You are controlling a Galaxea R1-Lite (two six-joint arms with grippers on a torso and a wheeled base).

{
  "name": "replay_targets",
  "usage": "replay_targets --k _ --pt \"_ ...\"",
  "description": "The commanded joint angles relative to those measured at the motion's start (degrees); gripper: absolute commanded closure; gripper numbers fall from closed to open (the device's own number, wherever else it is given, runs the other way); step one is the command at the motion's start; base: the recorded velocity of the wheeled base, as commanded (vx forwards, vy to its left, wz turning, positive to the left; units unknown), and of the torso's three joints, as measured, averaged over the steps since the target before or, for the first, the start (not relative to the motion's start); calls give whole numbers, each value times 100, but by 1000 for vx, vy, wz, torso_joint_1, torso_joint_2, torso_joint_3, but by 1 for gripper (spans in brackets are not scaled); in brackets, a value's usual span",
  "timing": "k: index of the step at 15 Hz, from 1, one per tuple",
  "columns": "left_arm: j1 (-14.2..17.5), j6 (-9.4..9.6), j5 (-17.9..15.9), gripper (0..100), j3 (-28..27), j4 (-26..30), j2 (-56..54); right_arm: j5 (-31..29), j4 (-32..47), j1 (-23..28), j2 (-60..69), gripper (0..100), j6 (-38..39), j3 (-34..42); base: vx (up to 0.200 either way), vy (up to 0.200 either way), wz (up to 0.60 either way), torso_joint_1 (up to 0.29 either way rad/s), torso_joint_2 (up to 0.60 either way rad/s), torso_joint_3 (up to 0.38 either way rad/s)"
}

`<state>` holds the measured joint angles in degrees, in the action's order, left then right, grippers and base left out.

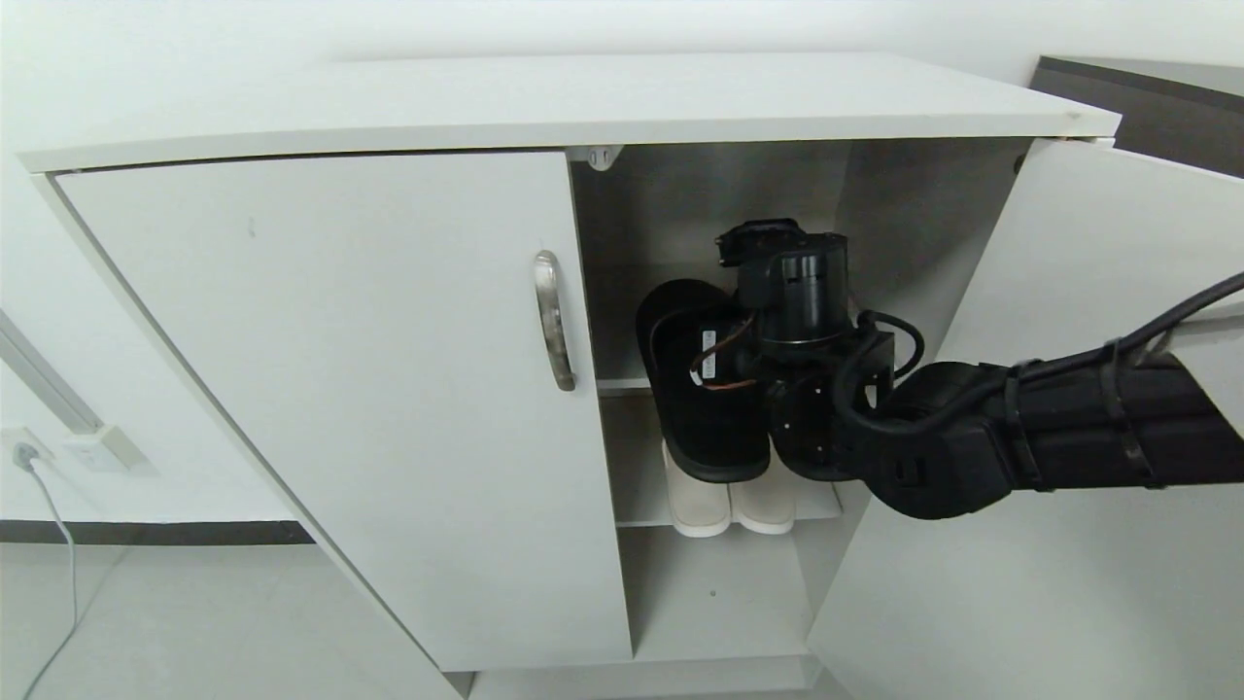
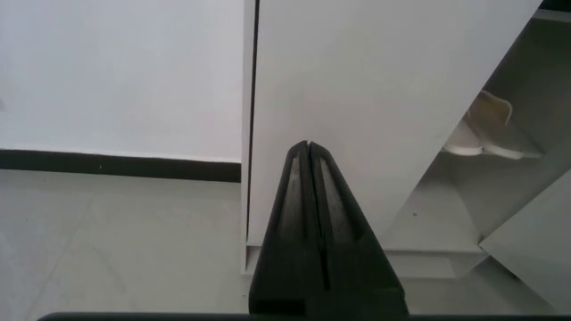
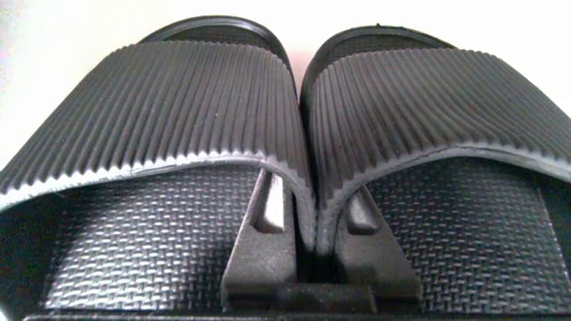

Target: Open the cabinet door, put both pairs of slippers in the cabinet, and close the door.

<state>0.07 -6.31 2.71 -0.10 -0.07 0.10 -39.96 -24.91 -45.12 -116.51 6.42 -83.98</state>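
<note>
The white cabinet [image 1: 340,389] has its right door [image 1: 1098,321] swung open and its left door shut. My right gripper [image 3: 308,236] reaches into the open half, shut on a pair of black slippers [image 1: 705,389] held at upper-shelf height; its fingers [image 3: 268,223] pinch the two inner strap edges together. The ribbed black slippers [image 3: 205,116] sit side by side before the wrist camera. A pair of white slippers [image 1: 734,501] rests on the shelf below, also visible as white slippers [image 2: 489,134]. My left gripper [image 2: 308,152] hangs low, shut and empty, facing the closed left door [image 2: 357,107].
A metal handle [image 1: 551,321] is on the closed left door. The bottom shelf [image 1: 714,603] is bare. A wall socket with a cable [image 1: 29,457] sits at the left, above grey floor.
</note>
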Motion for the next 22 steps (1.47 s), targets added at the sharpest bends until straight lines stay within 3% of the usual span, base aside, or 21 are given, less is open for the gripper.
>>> replay_targets --k 1,9,21,22 --pt "1 -1 2 100 1 -1 -1 6 276 196 -390 100 8 -619 0 0 0 0 0 0" --pt "1 -1 11 100 1 -1 -1 41 1357 451 -760 100 52 -2043 0 0 0 0 0 0" --pt "1 -10 19 100 1 -1 -1 50 1357 565 -1032 100 87 -2245 0 0 0 0 0 0" --pt "1 -10 11 100 1 -1 -1 41 1357 565 -1032 0 87 -2237 0 0 0 0 0 0"
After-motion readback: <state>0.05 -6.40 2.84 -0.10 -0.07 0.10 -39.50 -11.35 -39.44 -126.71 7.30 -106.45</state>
